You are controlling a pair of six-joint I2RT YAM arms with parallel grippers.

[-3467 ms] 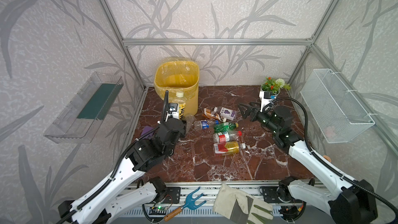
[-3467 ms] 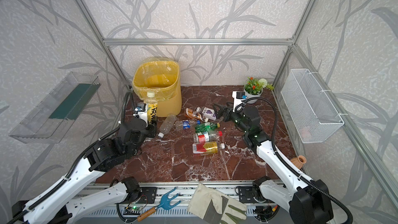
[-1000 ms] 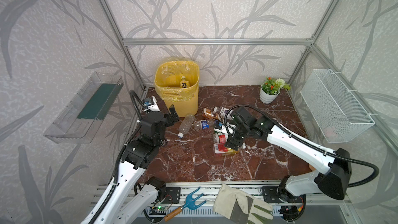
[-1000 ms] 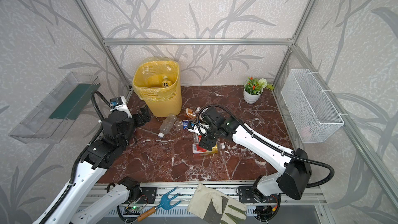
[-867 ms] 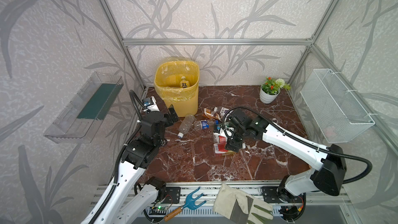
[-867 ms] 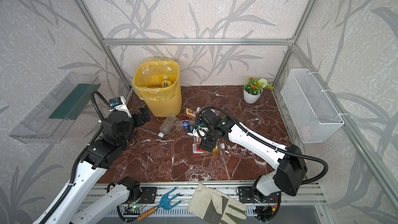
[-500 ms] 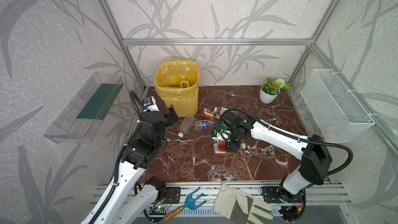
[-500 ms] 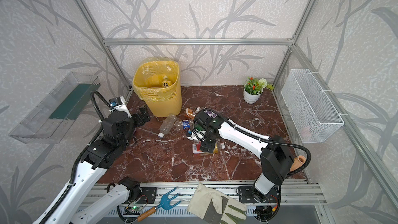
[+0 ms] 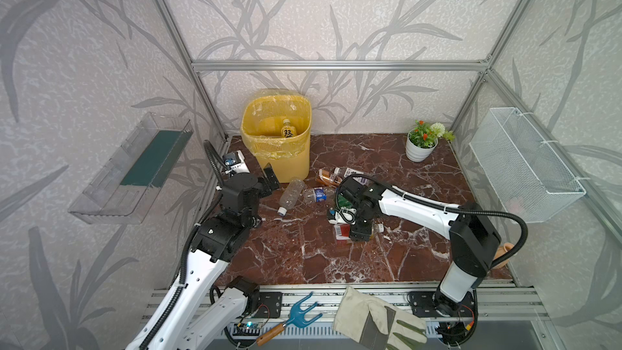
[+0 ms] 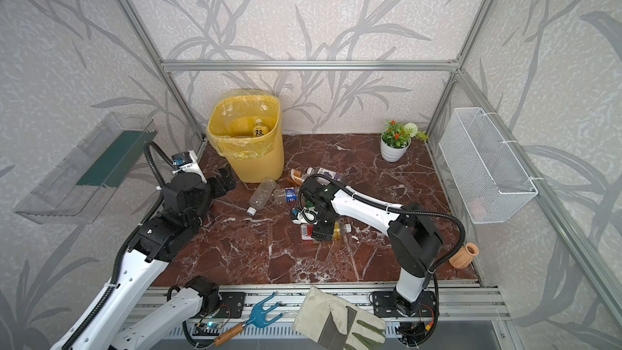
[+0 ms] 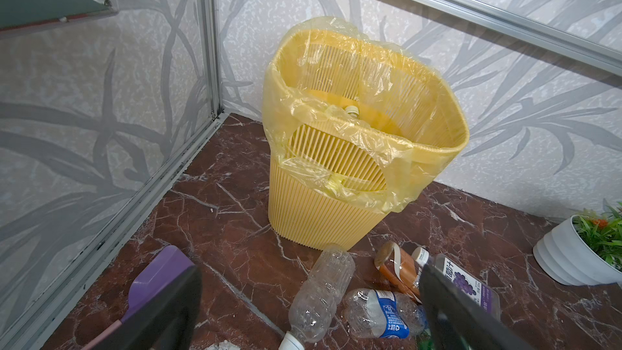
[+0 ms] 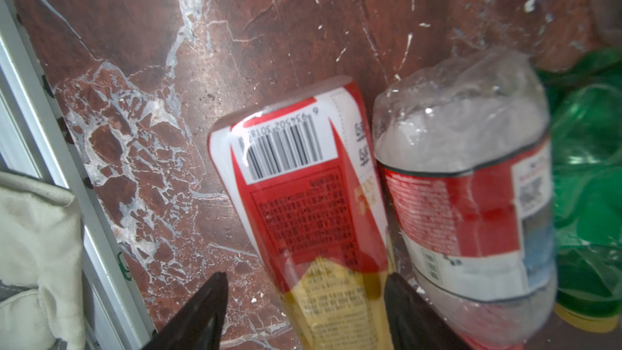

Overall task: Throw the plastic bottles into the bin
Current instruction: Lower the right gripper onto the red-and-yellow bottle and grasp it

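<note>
While the red-and-yellow-labelled clear plastic bottle (image 9: 341, 232) lies 9-to-3 o'clock in a top view, the right pincer (image 9: 359, 234) straddles it crosswise, half open, gripping nothing yet.

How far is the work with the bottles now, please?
Done: one yellow-label bottle is in the bin.
In hand: the right gripper straddles the red-and-yellow bottle on the table, not yet clamped. The left gripper is open and empty.
Left: about six other bottles.
</note>
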